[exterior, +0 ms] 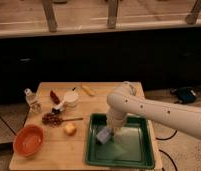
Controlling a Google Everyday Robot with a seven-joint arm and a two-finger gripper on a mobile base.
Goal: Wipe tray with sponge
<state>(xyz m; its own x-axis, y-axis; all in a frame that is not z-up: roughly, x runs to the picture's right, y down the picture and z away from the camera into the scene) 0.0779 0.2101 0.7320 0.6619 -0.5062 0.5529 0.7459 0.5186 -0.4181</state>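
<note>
The dark green tray (129, 152) lies at the front right of the wooden table. The pale blue-grey sponge (104, 135) is held over the tray's bottom near its left side. My white arm reaches in from the right and bends down over the tray. My gripper (111, 128) is at the sponge's upper right, holding it; the arm hides its fingers.
An orange bowl (28, 140) stands at the table's front left. A small yellow fruit (70, 129), a dark red cluster (52, 119), a white-headed brush (69, 98), a small bottle (30, 98) and a yellow item (88, 90) lie left of the tray.
</note>
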